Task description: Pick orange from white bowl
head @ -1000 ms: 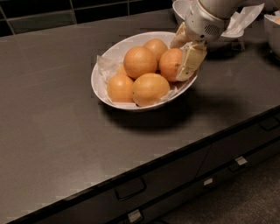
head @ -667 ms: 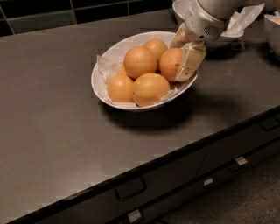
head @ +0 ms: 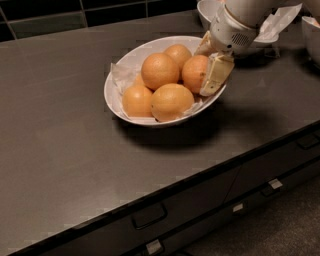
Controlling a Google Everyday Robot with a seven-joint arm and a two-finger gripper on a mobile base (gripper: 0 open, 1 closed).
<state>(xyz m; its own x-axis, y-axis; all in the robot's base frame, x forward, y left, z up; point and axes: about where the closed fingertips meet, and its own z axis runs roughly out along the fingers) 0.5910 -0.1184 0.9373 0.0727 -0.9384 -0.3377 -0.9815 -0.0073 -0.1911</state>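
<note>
The white bowl (head: 111, 96) is wide, oval and paper-lined, and stands on the dark counter in the middle of the camera view. It holds several oranges. The orange (head: 193, 73) at the bowl's right side is deeper reddish-orange than the others. My gripper (head: 203, 71) reaches down from the upper right. One beige finger (head: 214, 75) lies against the orange's near right side. The other finger (head: 204, 46) is behind the orange. The fingers are not yet shut on the orange, which rests in the bowl against its fellows.
Paler oranges (head: 159, 70) (head: 171, 101) (head: 136, 100) fill the rest of the bowl. A second white bowl (head: 207, 11) with white paper (head: 280, 22) stands behind my arm, and another bowl (head: 312, 31) is at the right edge. The counter's front edge has drawers (head: 150, 215) below it.
</note>
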